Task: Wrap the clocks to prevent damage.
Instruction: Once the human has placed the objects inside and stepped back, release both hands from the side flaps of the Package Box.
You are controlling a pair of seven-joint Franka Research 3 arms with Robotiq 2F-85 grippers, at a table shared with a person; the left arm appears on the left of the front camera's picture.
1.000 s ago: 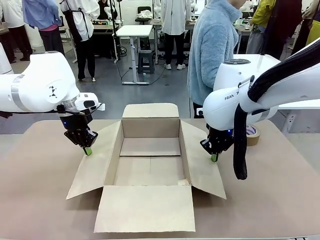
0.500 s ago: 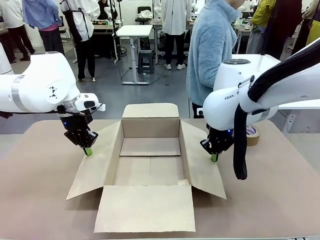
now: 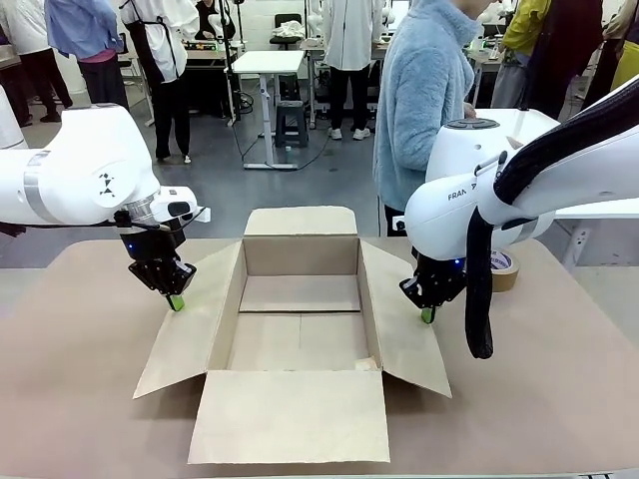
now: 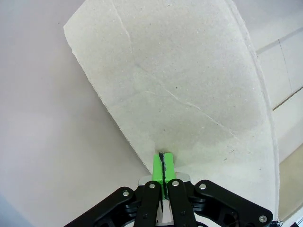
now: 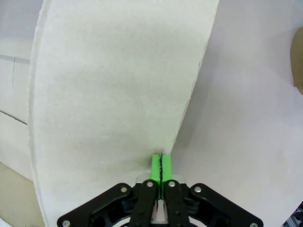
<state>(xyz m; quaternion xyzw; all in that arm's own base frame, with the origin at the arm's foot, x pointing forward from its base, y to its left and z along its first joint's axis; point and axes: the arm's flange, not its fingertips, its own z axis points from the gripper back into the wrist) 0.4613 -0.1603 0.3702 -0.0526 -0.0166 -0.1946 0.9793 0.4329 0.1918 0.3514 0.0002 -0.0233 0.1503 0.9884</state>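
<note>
The clocks are out of view. An open brown cardboard box [image 3: 300,225] stands mid-table with its floor bare. My left gripper [image 3: 176,301] is shut, its green tips resting at the outer edge of the box's left flap [image 3: 195,324]. The left wrist view shows that gripper [image 4: 163,161] with pads pressed together, nothing between them, against the flap [image 4: 180,85]. On the other side my right gripper [image 3: 427,314] is shut too, tips at the outer edge of the right flap [image 3: 404,334]. In the right wrist view the gripper [image 5: 161,165] meets that flap [image 5: 118,85] the same way.
A brown tape roll [image 3: 504,267] lies on the table behind my right arm, and its edge shows in the right wrist view [image 5: 298,66]. A person in a light blue fleece [image 3: 424,100] stands at the far side. The front flap [image 3: 290,414] lies flat toward me.
Both arms and the box stay put. The person at the far side has shifted slightly.
</note>
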